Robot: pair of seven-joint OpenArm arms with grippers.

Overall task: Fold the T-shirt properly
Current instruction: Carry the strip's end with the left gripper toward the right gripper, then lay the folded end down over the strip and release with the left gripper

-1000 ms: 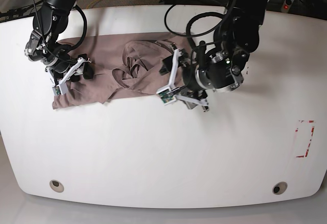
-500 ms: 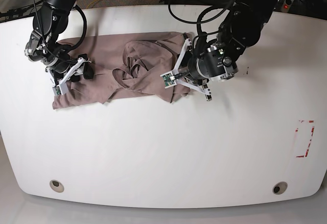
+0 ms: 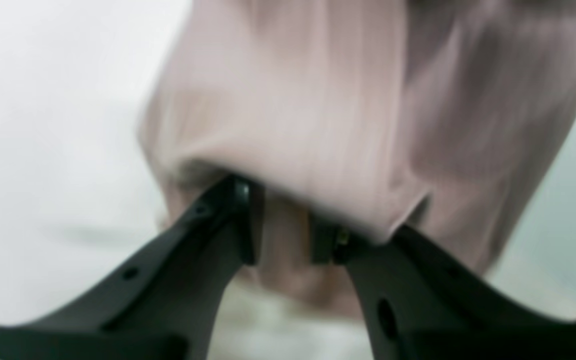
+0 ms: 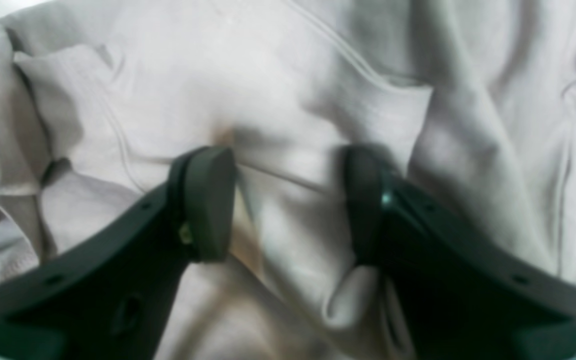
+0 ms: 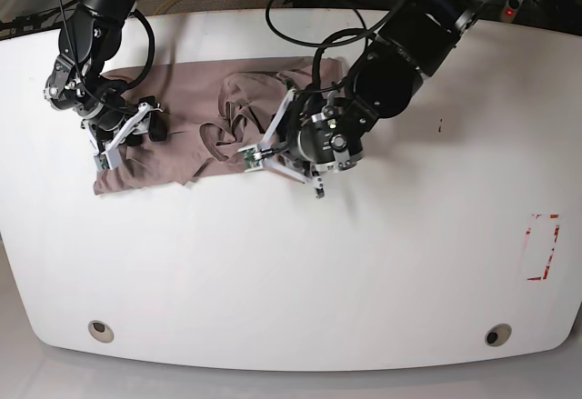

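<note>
The mauve-brown T-shirt (image 5: 186, 90) lies crumpled across the far left half of the white table (image 5: 291, 272). My left gripper (image 5: 280, 157) hovers over the shirt's right part. In the left wrist view, blurred by motion, the left gripper (image 3: 283, 235) is shut on a fold of the T-shirt (image 3: 318, 100), which hangs from its pads. My right gripper (image 5: 145, 134) rests on the shirt's left part. In the right wrist view the right gripper (image 4: 288, 200) is open, its fingers (image 4: 208, 200) apart and pressed onto the wrinkled T-shirt (image 4: 278, 90).
A red tape outline (image 5: 544, 246) marks the table's right side. Two round holes (image 5: 101, 330) (image 5: 496, 334) sit near the front edge. Cables and dark gear lie beyond the table's far edge.
My left gripper has closed on a fold of the shirt's right part and is now lower. The right arm has stayed put.
</note>
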